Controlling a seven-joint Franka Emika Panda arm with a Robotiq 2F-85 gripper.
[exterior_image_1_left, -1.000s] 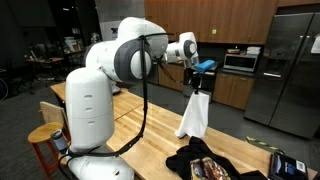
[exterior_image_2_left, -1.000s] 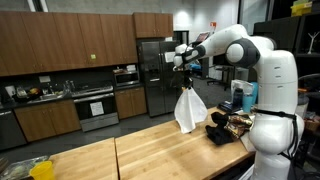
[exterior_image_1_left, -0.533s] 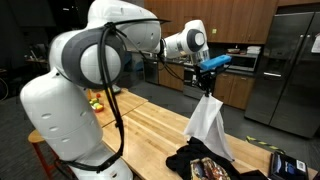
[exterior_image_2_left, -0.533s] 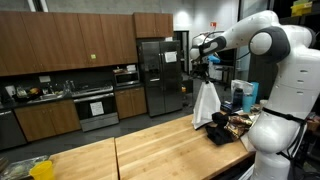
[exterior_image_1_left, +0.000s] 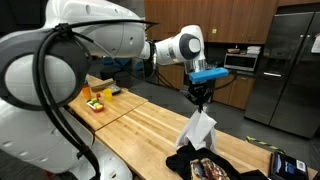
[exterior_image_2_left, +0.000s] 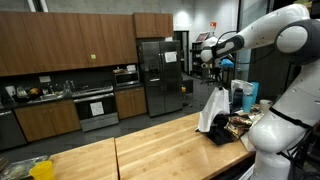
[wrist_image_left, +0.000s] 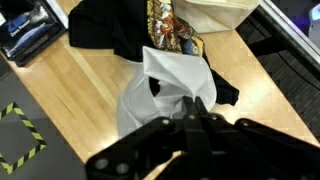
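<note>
Claw (exterior_image_1_left: 200, 93), in an exterior view, hangs point-down above the tabletop (exterior_image_1_left: 140, 125) with its fingers pinched tight on the top of a white cloth (exterior_image_1_left: 198, 130). The cloth drapes straight down from the claw. Its lower edge reaches a heap of black clothing (exterior_image_1_left: 190, 160) directly below, where a patterned fabric (exterior_image_1_left: 208, 168) lies in the heap. This view shows the small yellow items (exterior_image_1_left: 95, 103) on the tabletop far behind the claw.

From the opposite side, in an exterior view, the claw (exterior_image_2_left: 218, 80) again grips the white cloth (exterior_image_2_left: 213, 110) at its top, and the black clothing (exterior_image_2_left: 218, 134) sits under it at the tabletop's (exterior_image_2_left: 150, 150) end. A blue container (exterior_image_2_left: 248, 95) stands beyond the claw, hidden in the other angles.

In the wrist view, looking down past the closed claw (wrist_image_left: 196, 115), the white cloth (wrist_image_left: 165, 85) bunches up into the fingertips, showing a dark gap in its folds. Ahead of the claw lie the black clothing (wrist_image_left: 105, 25) and the gold-patterned fabric (wrist_image_left: 175, 25). Off to the side are a dark device (wrist_image_left: 25, 35) and a yellow-and-black striped tape mark (wrist_image_left: 15, 140).
</note>
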